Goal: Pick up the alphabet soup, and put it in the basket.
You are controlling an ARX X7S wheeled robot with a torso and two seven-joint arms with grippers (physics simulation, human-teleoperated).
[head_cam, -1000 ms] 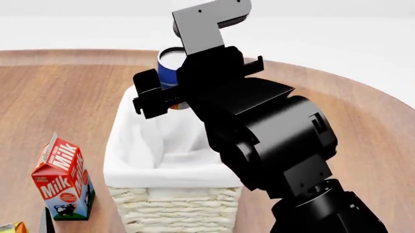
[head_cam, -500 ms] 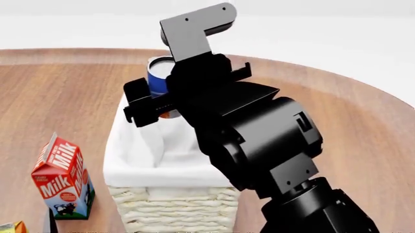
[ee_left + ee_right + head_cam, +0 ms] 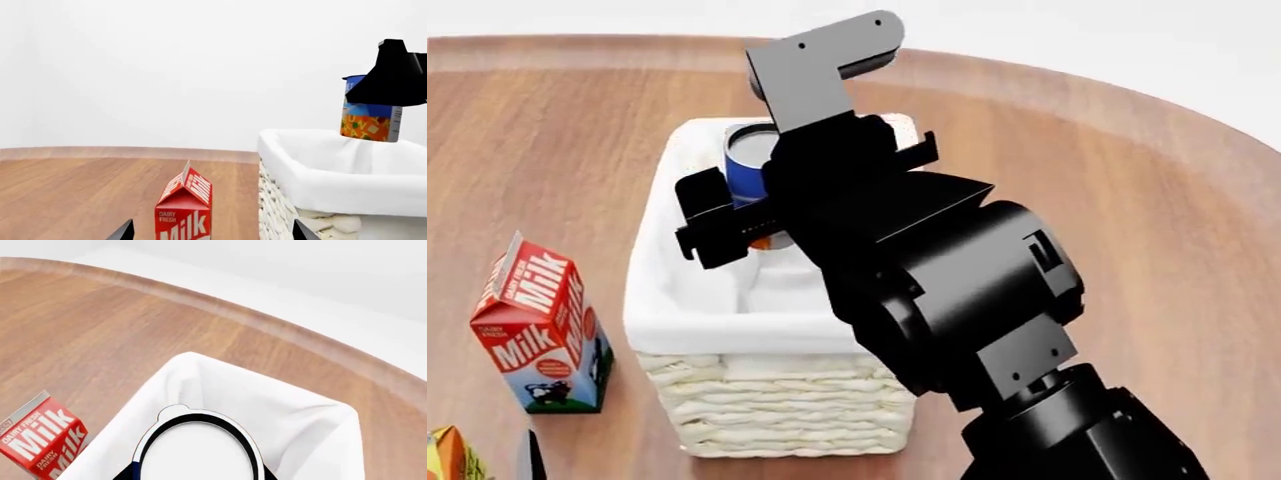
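The alphabet soup (image 3: 745, 160) is a blue can with an orange lower label, also visible in the left wrist view (image 3: 370, 114). My right gripper (image 3: 757, 200) is shut on it, holding it upright over the basket (image 3: 777, 400), its base about level with the white cloth rim. The right wrist view looks down on the can's pale lid (image 3: 197, 450), with the basket's lining (image 3: 280, 405) under it. My left gripper (image 3: 212, 235) stands open, low at the table's near left, facing the milk carton.
A red milk carton (image 3: 541, 325) stands upright left of the basket, also in the left wrist view (image 3: 185, 210). The corner of an orange carton (image 3: 447, 460) shows at the near left. The round wooden table (image 3: 1121, 200) extends to the right.
My right gripper has carried the can leftward and down over the basket's opening. The head view has tilted down, showing more of the basket's front.
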